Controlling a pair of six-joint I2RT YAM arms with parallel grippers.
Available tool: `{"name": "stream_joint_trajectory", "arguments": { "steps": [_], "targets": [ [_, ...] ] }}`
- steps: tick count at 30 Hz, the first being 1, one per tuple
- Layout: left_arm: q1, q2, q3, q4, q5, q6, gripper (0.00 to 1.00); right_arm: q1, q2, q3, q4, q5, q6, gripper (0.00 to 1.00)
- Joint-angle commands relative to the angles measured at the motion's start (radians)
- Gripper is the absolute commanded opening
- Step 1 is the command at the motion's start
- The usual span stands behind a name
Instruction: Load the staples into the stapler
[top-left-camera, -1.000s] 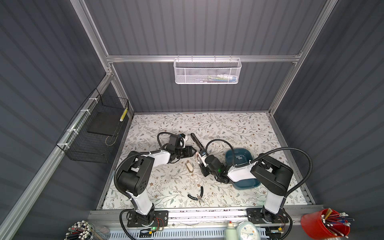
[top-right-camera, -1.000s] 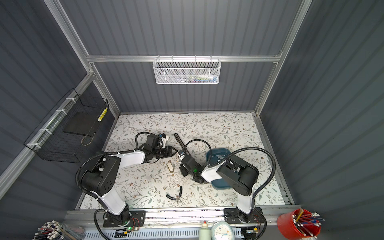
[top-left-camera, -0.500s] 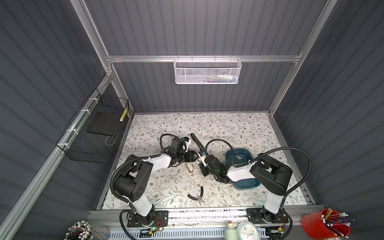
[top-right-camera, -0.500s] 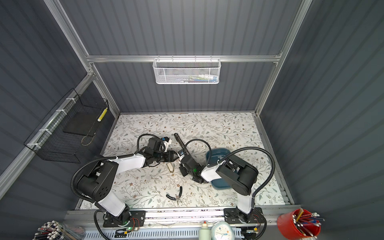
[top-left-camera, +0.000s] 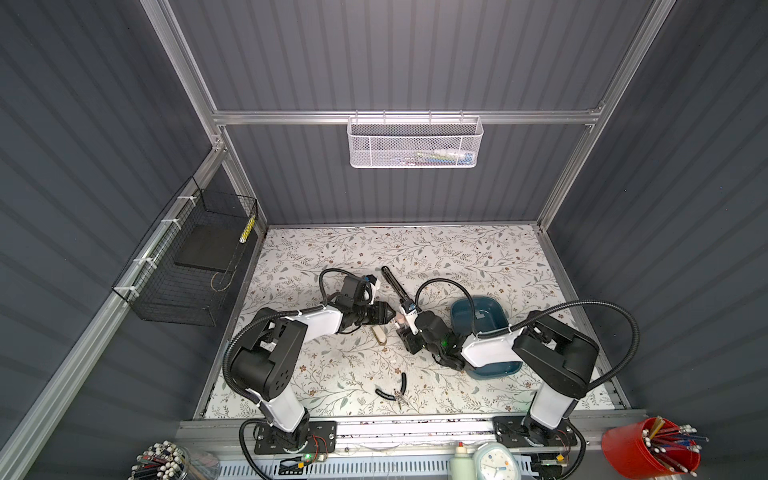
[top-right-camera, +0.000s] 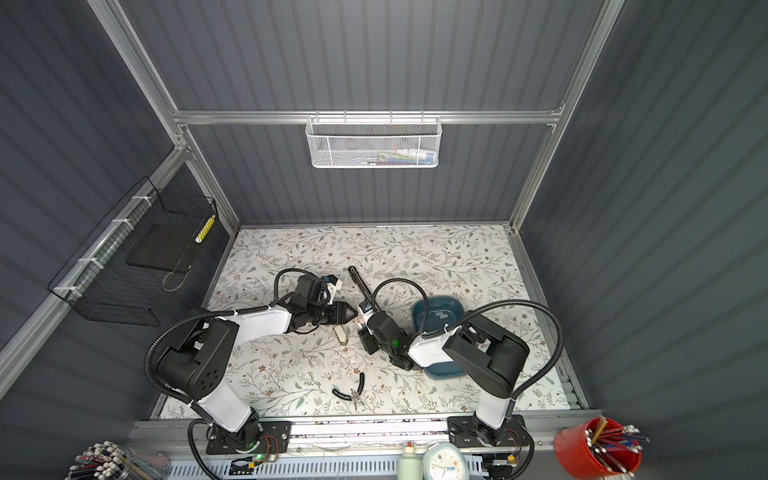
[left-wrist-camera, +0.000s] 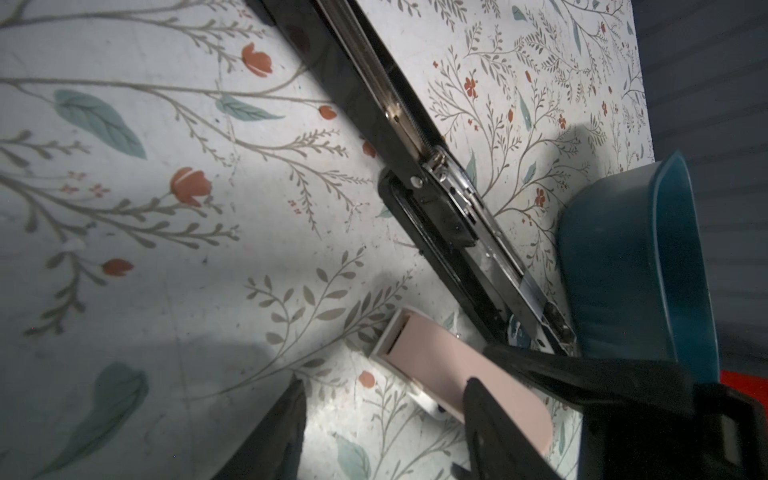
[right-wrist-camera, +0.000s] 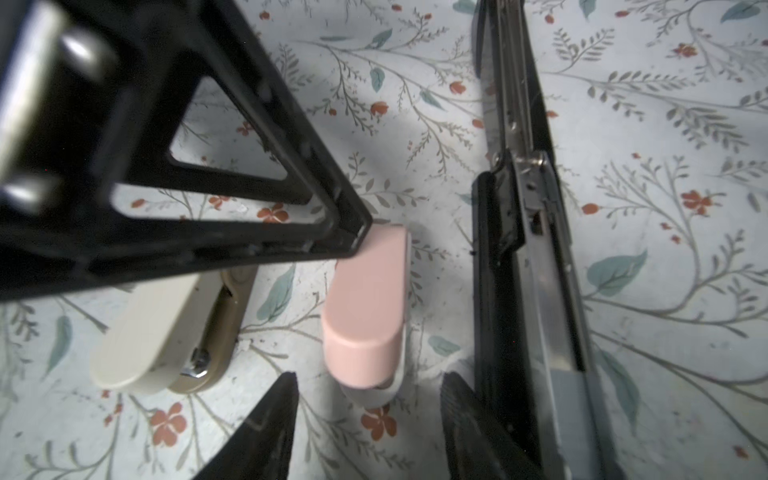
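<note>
loosely, right gripper (right-wrist-camera: 369, 376) straddles pink stapler (right-wrist-camera: 365, 307), jaws half open

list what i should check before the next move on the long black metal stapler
1. Long black metal stapler hinged open, channel exposed: ok.
2. Silver-grey staple strip in that channel, seated flush: cannot tell.
3. Right gripper open, holding nothing: ok.
4. Left gripper open, empty: ok.
5. Small pink plastic stapler clear of the black one: not ok, it lies close beside it, between the grippers.
</note>
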Motion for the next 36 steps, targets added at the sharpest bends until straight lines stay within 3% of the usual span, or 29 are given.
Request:
{"name": "stream_joint_trajectory", "arguments": {
  "steps": [1,4,10,13,25,36],
  "targets": [
    [0.001,-0.006,0.024,-0.028,-0.004,0.022,0.61,0.006,-0.061,-0.015,0.014,-0.020,0.020,0.61],
    [0.000,-0.003,0.026,-0.028,-0.001,0.022,0.61,0.010,-0.137,-0.042,0.001,-0.012,0.031,0.59],
    [0.000,-0.003,0.027,-0.025,0.003,0.021,0.61,0.010,-0.227,-0.056,-0.015,0.004,0.079,0.35],
    [0.000,0.000,0.029,-0.024,0.010,0.021,0.61,0.009,-0.195,0.001,-0.072,-0.002,0.096,0.30],
    [0.001,0.006,0.037,-0.026,0.021,0.024,0.61,0.009,-0.039,0.078,-0.105,0.048,0.106,0.28],
    [0.000,0.009,0.042,-0.026,0.027,0.028,0.61,0.009,-0.054,0.054,-0.098,0.051,0.109,0.26]
  ]
}}
